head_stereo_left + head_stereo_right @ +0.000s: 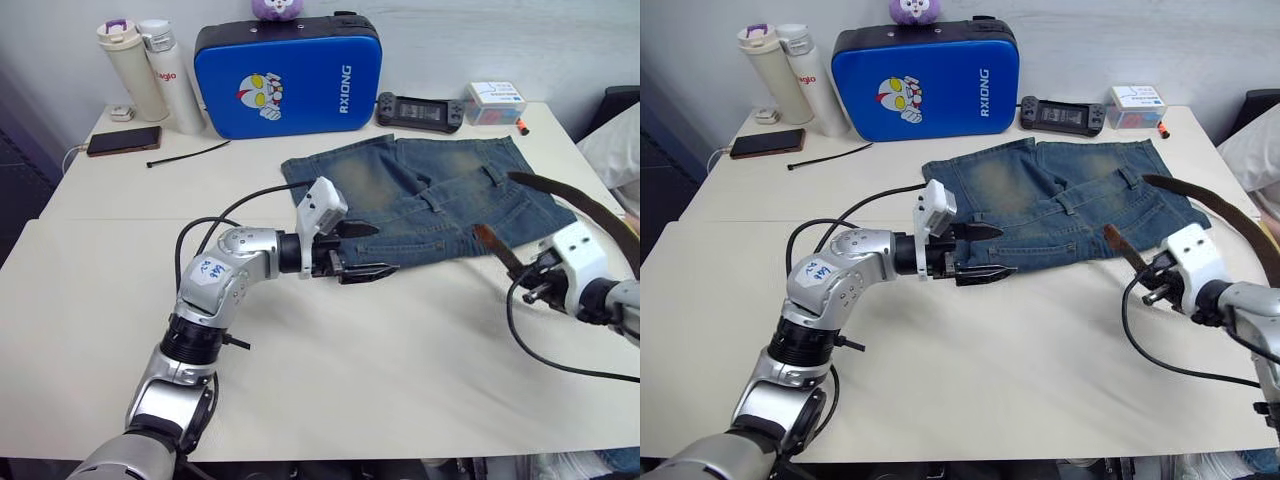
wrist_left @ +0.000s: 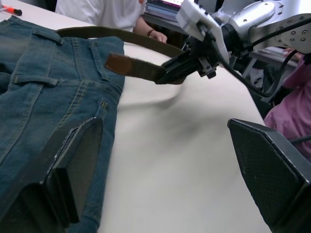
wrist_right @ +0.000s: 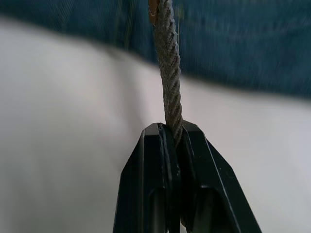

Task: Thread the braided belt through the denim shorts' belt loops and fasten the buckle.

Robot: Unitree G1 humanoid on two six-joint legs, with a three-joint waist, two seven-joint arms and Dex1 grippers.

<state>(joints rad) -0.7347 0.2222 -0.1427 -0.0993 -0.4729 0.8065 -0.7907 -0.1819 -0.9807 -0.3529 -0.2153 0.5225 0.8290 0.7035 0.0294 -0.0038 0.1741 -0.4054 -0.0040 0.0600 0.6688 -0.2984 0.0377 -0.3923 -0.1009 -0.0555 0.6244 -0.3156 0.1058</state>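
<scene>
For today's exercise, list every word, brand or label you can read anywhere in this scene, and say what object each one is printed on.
"RXIONG": white letters running vertically on the blue case.
Red lettering on the white bottle: partly hidden, not readable in full.
Handwritten sticker on the left arm: too small to read.
Print on the small box: too small to read.

Left gripper (image 1: 362,248) open at shorts (image 1: 430,200) edge; right gripper (image 1: 528,281) seemingly pinching belt (image 1: 585,208) near tan tip, above table (image 1: 330,350).

Blue case (image 1: 288,78), two bottles (image 1: 150,75), phone (image 1: 123,141), cable tie (image 1: 187,154), game controller (image 1: 420,109), small box (image 1: 497,103) along table (image 1: 330,340) rear.
</scene>
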